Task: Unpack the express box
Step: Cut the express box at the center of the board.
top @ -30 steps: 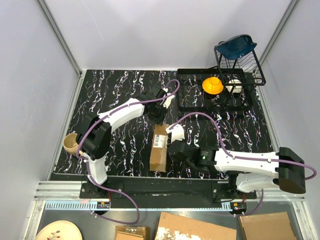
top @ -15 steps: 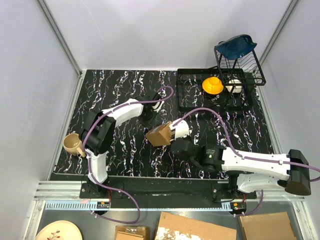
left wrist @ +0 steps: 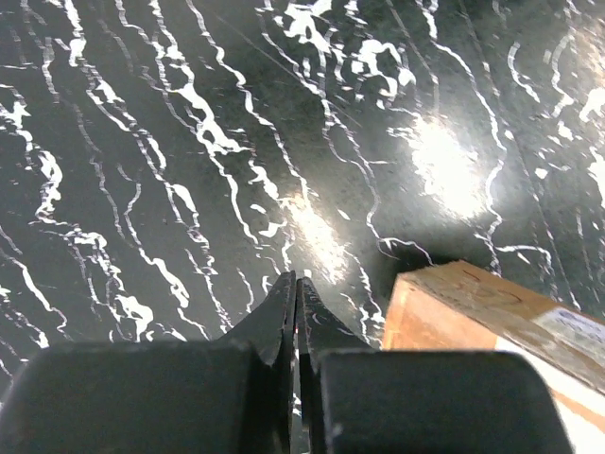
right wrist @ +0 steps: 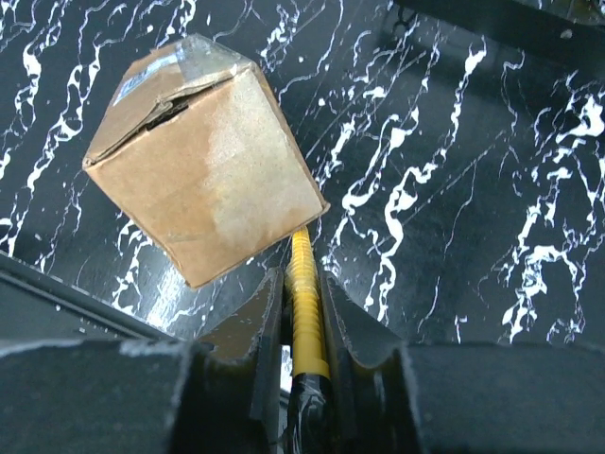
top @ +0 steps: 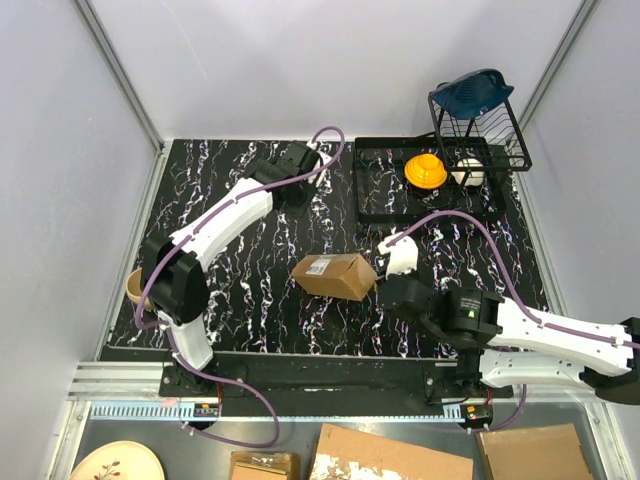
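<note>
Cutting the taped seam looks like the step in hand. The right pincer (right wrist: 301, 276) is clamped on a yellow utility knife (right wrist: 310, 340), whose front end meets the lower edge of the express box (right wrist: 203, 161) in the middle of the right wrist view. Whether the blade has entered the cardboard cannot be told.

In the overhead view the box sits at frame centre on the black marbled surface (top: 260, 320), white label facing up. Nothing pins it, so it could slide under a push. The left pincer (left wrist: 296, 284) is closed on nothing, tips pressed together over bare surface, with a corner of the box at the lower right of its own view.

To do the cut well, I would keep the blade shallow and run it along the clear tape where the end flap already gapes, not through the wall. I would also bring the left pincer down on the box's far end to steady it.

The box is taped shut and its contents are unseen. At the upper right of the overhead view, a black tray (top: 380, 205) holds a wire rack (top: 500, 120), an orange-yellow round piece (top: 425, 170) and a small white thing (top: 466, 172). A blue thing (top: 475, 88) sits on top of the rack. A tan mug (top: 138, 288) at the left edge is partly hidden by the arm, so its inside cannot be seen.
</note>
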Available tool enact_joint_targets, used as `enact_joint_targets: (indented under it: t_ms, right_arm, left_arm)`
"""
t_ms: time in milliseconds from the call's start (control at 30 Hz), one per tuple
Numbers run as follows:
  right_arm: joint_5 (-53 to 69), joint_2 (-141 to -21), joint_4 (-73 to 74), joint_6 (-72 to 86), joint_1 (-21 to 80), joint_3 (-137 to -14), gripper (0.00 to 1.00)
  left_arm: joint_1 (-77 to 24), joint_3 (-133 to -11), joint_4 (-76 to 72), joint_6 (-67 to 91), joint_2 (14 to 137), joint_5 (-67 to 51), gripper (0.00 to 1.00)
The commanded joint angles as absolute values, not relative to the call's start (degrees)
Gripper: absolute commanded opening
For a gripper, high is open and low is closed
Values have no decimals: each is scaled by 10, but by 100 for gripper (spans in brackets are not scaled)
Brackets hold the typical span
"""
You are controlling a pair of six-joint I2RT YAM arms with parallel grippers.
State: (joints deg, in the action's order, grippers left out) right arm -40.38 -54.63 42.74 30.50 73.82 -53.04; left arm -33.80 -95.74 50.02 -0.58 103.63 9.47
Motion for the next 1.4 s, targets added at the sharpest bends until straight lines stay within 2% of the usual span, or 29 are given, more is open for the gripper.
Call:
enact_joint_targets:
  t_ms: [0, 167, 267, 667, 1100, 1367]
  right_arm:
    - [-383, -547, 504, 362, 741, -561, 0]
    - [-362, -594, 623, 396, 742, -617, 0]
    - [-347, -585, 642, 414, 741, -620, 0]
    - [-285, -605, 537, 429, 742, -541, 0]
    - [-284, -652, 569, 451, 741, -553, 0]
    - [-272, -683, 434, 393, 741, -548, 0]
  left_arm:
    - [-372, -940, 523, -3, 1019, 46, 0]
    - [-396, -881, 510, -10, 1033, 25, 0]
    - [-396, -880, 505, -14, 1034, 25, 0]
    - [-355, -862, 505, -18, 1011, 31, 0]
    - [-331, -849, 514, -23, 1006, -10, 0]
    - [-327, -857, 514, -34, 1033, -12, 1]
